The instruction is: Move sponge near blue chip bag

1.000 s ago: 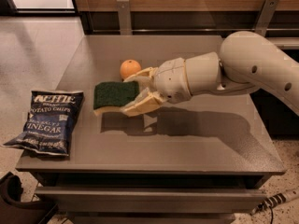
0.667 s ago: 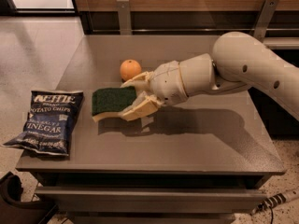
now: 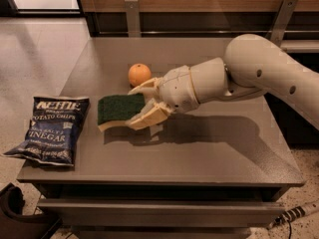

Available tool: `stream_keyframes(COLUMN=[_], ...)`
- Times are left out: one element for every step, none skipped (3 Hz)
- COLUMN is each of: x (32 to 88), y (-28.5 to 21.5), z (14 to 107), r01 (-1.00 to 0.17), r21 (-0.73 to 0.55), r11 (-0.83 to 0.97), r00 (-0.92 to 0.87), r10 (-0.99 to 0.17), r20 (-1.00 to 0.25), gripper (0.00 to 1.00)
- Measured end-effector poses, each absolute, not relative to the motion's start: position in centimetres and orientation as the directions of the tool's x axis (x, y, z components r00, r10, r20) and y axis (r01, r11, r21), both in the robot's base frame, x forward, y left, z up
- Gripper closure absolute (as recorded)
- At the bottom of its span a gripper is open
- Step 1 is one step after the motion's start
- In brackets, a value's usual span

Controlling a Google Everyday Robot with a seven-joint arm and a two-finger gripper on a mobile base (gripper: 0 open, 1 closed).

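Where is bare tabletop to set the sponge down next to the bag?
Bare table lies between the bag and the sponge held in the hand, widening toward the front edge. Crowded behind: the orange sits close to the hand's upper finger.

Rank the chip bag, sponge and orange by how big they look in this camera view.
1. blue chip bag, clearly largest.
2. sponge, clamped in the jaws of the gripper at mid-table, partly hidden.
3. orange, smallest, though lying farther from the camera.
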State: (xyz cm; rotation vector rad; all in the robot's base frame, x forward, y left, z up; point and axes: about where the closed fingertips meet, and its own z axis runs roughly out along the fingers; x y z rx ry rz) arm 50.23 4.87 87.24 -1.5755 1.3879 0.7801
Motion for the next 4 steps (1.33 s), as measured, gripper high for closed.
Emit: stream_keyframes(x=[50.13,50.03,49.92,49.91], y=[5.07,5.26,5.48,5.49], z=[87.27,87.30,87.34,87.34], r01=[-0.979,-0.979,-0.979,-0.979], r21=[-0.203,-0.203,-0.204,-0.204], r11=[-0.002,-0.006,-0.011,-0.011], r00=[0.184,0.186,0.188,0.188], r10=[-0.433,-0.433,-0.433,-0.433], r20=[-0.883,-0.882,-0.882,-0.882], gripper=[0.42,0.20,0.00,0.00])
